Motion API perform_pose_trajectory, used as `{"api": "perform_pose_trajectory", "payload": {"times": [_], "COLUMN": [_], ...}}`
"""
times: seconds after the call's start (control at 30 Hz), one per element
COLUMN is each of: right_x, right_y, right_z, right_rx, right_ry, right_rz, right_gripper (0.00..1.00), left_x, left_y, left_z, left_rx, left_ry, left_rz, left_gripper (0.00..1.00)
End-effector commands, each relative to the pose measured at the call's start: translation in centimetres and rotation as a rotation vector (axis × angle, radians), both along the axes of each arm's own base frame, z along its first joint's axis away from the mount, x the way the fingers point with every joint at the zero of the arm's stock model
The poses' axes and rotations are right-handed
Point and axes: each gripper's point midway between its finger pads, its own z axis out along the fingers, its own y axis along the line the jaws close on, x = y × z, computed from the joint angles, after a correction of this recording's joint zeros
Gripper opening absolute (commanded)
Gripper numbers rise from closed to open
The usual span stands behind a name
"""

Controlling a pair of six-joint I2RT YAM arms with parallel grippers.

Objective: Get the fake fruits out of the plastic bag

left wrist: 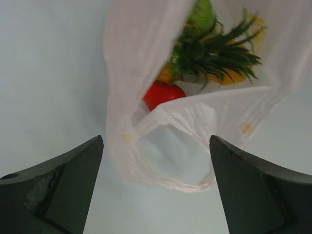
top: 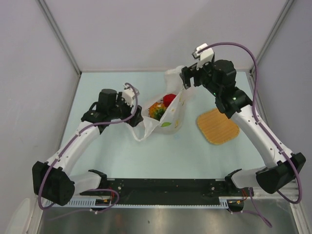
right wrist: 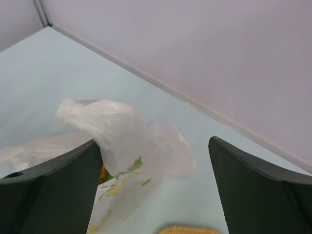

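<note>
left gripper [left wrist: 156, 141] spread wide, pinching nothing; loop handle of plastic bag [left wrist: 141, 58] lies between its fingers, contact unclear. right gripper [right wrist: 153, 141] also wide apart, with a blurred bag fold against one finger and no visible grip. Bag sits mid table [top: 122, 156] between the grippers, near woven tray [top: 218, 126]. Left wrist view looks inside the bag: pineapple [left wrist: 214, 53], red piece [left wrist: 163, 93], green apple [left wrist: 202, 14] cut off at the top, mango [left wrist: 234, 77] mostly hidden. Top view shows only the red piece and pineapple

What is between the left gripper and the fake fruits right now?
The plastic bag itself: its loop handle and a fold of film hang just ahead of the open left gripper, partly covering the red fruit and pineapple behind.
</note>
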Motion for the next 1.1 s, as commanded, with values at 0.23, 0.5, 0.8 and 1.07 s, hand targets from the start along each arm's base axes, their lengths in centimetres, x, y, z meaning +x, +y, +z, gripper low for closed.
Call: {"api": "perform_pose_trajectory", "payload": {"times": [0.23, 0.5, 0.8, 1.07], "right_x": [-0.5, 0.2, 0.4, 3.5], "right_y": [1.9, 1.6, 2.5, 3.6], "right_z": [1.6, 0.9, -0.2, -0.5], "right_rx": [0.019, -0.026, -0.027, -0.06], "right_ry": [-0.009, -0.026, 0.007, -0.007], "right_rz": [-0.018, -0.039, -0.008, -0.012], "right_gripper": [0.92, 0.9, 0.8, 0.32], "left_x": [-3.7, -3.7, -5.3, 1.5], "left_y": [0.9, 3.6, 3.3, 2.4], "left_z": [-1.7, -4.3, -8.2, -4.9], "left_rx": [0.268, 0.276, 0.116, 0.075], "left_ry": [-0.087, 0.213, 0.474, 0.402], "left_rz": [-0.131, 0.166, 0.26, 0.259], "left_gripper": [0.87, 0.95, 0.73, 0.0]}}
